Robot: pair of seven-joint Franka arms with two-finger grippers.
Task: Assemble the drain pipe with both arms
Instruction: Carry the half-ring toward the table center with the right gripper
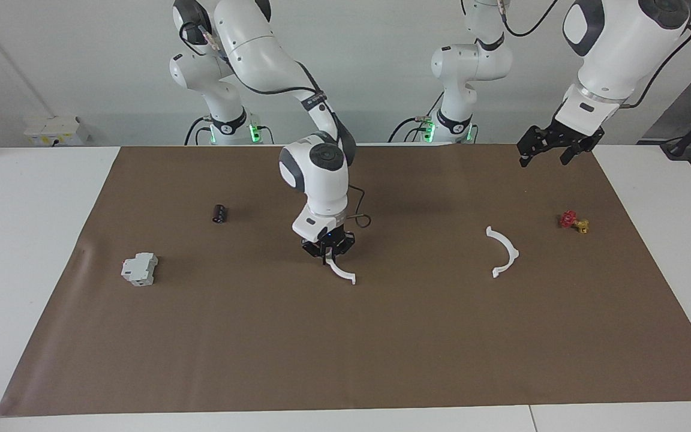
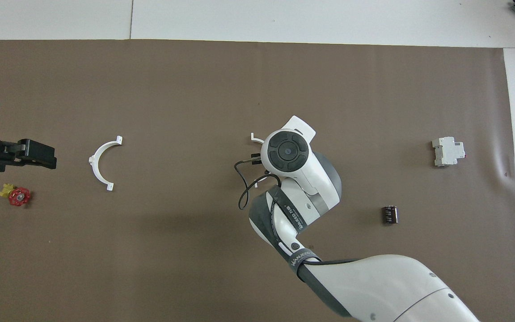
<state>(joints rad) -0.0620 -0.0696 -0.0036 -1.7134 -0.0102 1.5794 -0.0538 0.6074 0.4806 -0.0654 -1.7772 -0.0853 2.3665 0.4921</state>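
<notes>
1 white arc (image 1: 342, 273) is pinched tight in the right gripper (image 1: 328, 252), seemingly lifted above the mat (image 1: 345, 348). The left gripper (image 1: 552, 146) is held wide apart, with nothing in it.
</notes>
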